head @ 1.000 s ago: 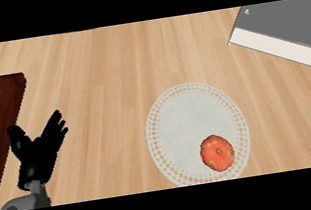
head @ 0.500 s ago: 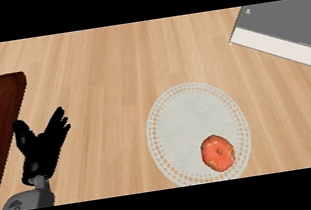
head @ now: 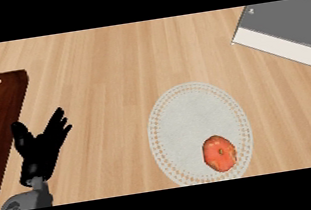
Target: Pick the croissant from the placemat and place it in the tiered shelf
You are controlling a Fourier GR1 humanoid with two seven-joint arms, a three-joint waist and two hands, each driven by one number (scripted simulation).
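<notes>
One robot hand (head: pixel 40 149), the left, rests fingers apart; the orange-brown croissant (head: pixel 219 153) on the round white placemat (head: pixel 190 117) lies well to its right, best grasped from above.

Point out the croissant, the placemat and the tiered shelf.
croissant (head: pixel 219 153), head view, middle of its orange top.
placemat (head: pixel 190 117), head view, bare pale weave above the croissant.
tiered shelf (head: pixel 292 23), head view, its grey top surface.
</notes>
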